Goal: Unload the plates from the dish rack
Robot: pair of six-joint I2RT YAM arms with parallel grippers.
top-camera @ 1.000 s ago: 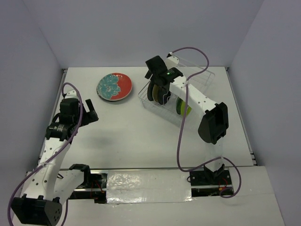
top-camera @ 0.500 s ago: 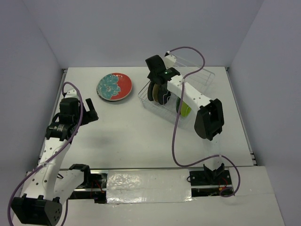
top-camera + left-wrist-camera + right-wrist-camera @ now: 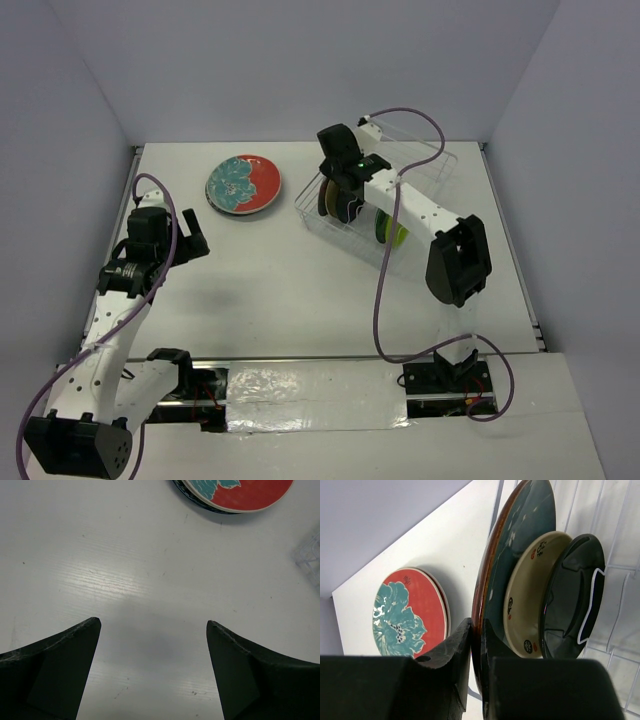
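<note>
- Pinching the rim of the dark teal plate (image 3: 517, 540), the right gripper (image 3: 476, 630) has its jaws narrow, one on each face.
- That plate stands on edge at the left end of the dish rack (image 3: 437, 168), near the far edge of the tabletop (image 3: 300, 290). Its disc runs across the rack, with its faces pointing along it.
- Straight up looks the clean way out, since the cream plate (image 3: 525, 600) stands just beside it.
- The left gripper (image 3: 154, 630), jaws wide and empty, hangs near the left edge, well apart from the rack.
</note>
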